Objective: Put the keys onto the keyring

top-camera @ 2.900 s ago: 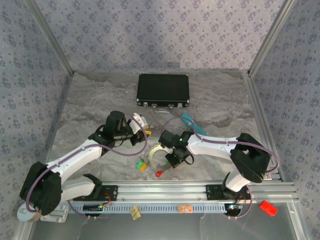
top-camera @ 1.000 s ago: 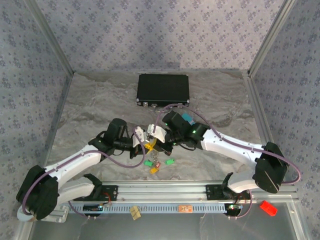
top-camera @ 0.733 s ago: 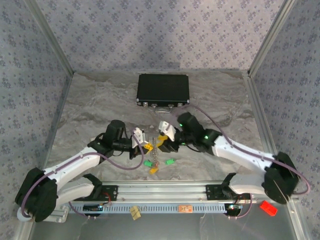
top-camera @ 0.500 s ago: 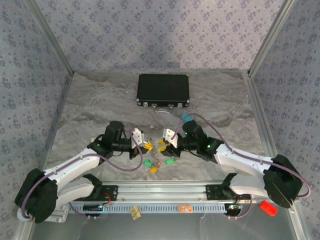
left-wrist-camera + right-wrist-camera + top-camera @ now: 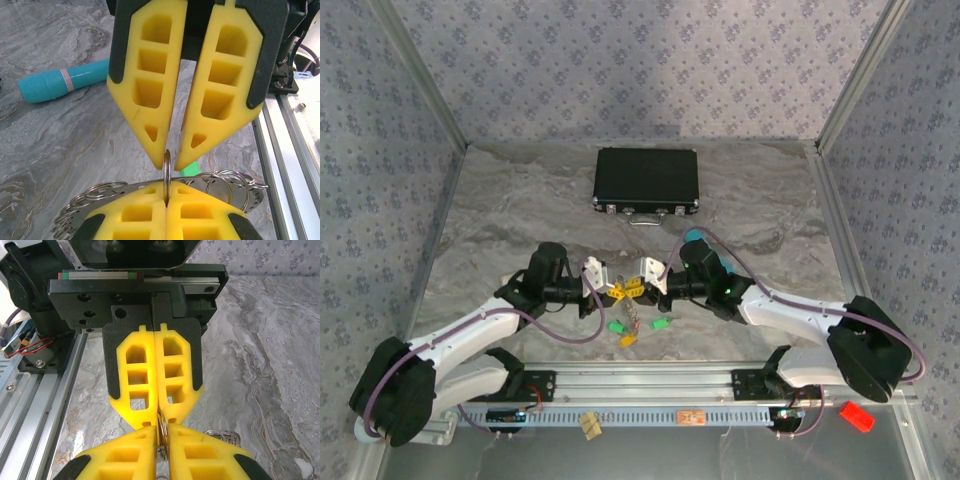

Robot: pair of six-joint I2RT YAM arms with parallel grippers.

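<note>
Reaching in from the left side of the table, the left gripper has its yellow fingers pressed fully together. They are clamped on the thin metal edge of the keyring, which stands upright between the pads. Small wire loops of the keyring fan out to either side behind these fingers. The keyring sits at the centre of the workspace, between the two grippers, which meet tip to tip.

On the table just in front of this meeting point lie a green key, a yellow key and a second green key, all apart from the keyring.

The right gripper faces the left one. Its jaws stand slightly apart with the keyring's edge between the tips. Whether they pinch the metal cannot be told.

A black case lies at the back, closed. A teal cylinder lies behind the right arm. A red block rests at the near right corner.
</note>
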